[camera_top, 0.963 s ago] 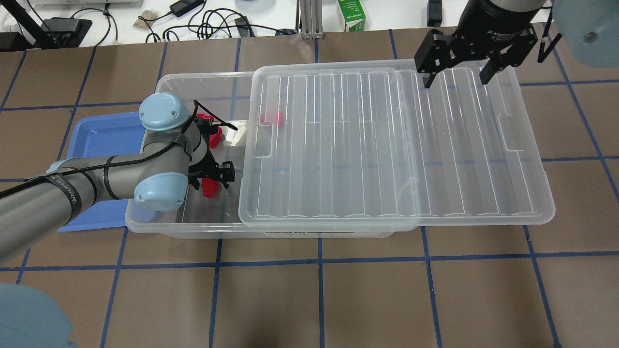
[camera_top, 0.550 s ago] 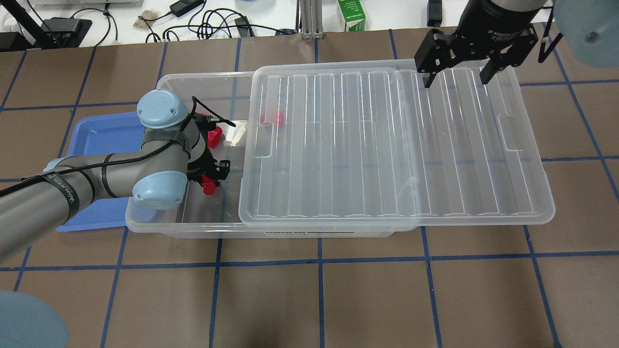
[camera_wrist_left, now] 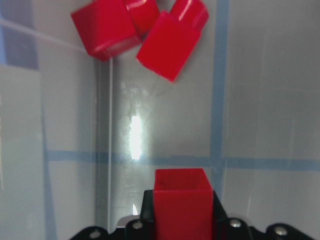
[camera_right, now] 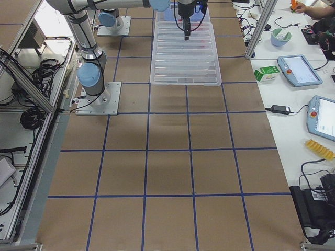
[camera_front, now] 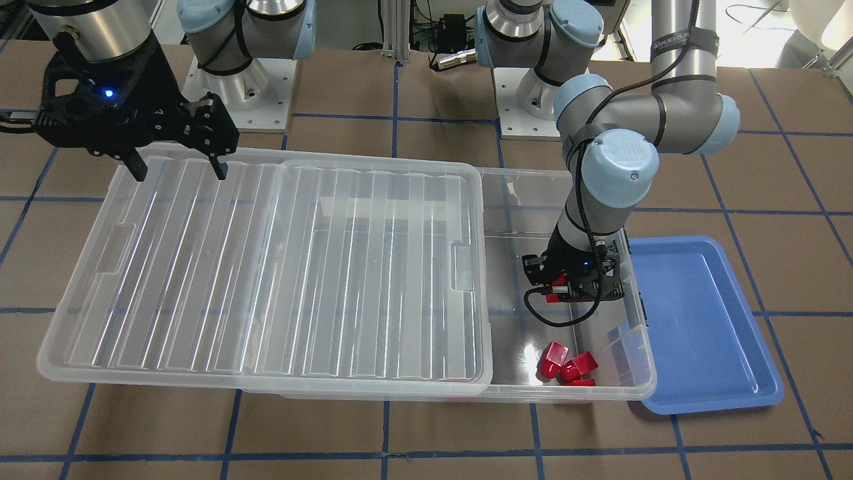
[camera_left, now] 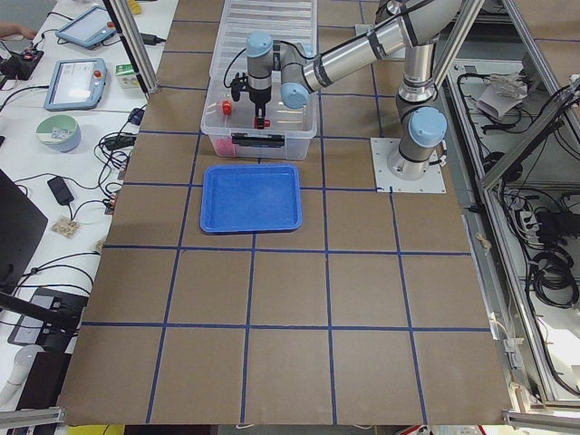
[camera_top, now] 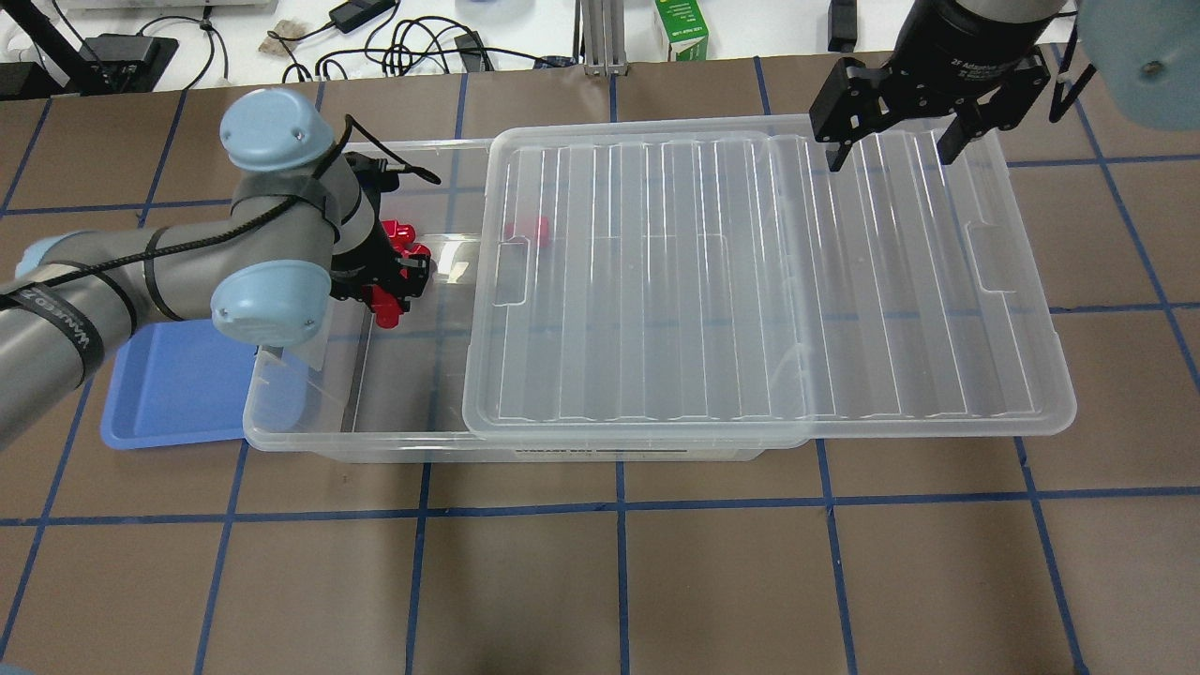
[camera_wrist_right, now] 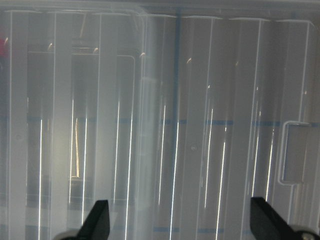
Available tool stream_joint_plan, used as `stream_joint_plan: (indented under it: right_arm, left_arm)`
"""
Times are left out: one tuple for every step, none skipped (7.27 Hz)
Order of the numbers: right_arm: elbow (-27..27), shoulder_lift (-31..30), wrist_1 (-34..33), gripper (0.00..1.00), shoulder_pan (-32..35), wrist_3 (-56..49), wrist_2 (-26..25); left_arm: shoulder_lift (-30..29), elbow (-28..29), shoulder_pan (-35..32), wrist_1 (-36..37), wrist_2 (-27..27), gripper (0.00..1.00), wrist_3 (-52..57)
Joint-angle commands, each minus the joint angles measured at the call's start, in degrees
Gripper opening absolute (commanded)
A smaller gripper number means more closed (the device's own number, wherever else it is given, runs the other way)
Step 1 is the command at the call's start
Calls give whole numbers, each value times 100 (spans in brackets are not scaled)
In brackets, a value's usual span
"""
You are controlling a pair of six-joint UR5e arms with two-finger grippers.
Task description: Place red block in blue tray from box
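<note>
- we see our left gripper [camera_front: 557, 292] pinching the small glossy red plastic block [camera_wrist_left: 181, 202] inside the large clear plastic box [camera_top: 375, 447], beside the shallow blue plastic tray [camera_front: 700, 320].
- our right gripper [camera_top: 889, 159] hangs spread over the ribbed clear lid [camera_top: 750, 281].

Left arm: grey jointed robot arm with pale-blue caps [camera_top: 178, 277], elbow bent, wrist vertical | left black two-finger gripper [camera_top: 387, 302]: clamped on small glossy red plastic block [camera_wrist_left: 181, 202] | right black two-finger gripper [camera_top: 891, 157]: jaws spread wide, pointing down

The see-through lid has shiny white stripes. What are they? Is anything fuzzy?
Right wrist view: the stripes on the lid are light reflecting off its ribs. Left wrist view: a bright glare spot on the box floor, and the red block up close looks slightly soft.
</note>
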Motion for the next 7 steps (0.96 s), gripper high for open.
stream_joint_plan:
  right_arm:
    - [12,1,11,100,-582,-270,-430]
    - [125,-7,-6,100,-1047,-942,-439]
    - [326,1,11,100,-1469,-1166,-448]
    - [511,1,11,100,-1943,-1256,-448]
    - [783,36,-84,100,-2383,-1570,-413]
    - [1116,10,-338,99,-2683,-1790,-361]
    - [1363,19,-558,96,-2756,-1880,-430]
  left_arm:
    - [188,903,32,-1129,-148,22,6]
    - [214,1272,198,-1491,-149,23,49]
    - [223,1449,504,-1860,-210,22,250]
    - [250,1451,803,-1916,-315,22,426]
    - [224,1390,1198,-1855,-316,22,1089]
    - [119,1372,1819,-1828,-342,22,1687]
    - [22,1285,2356,-1828,-621,22,2389]
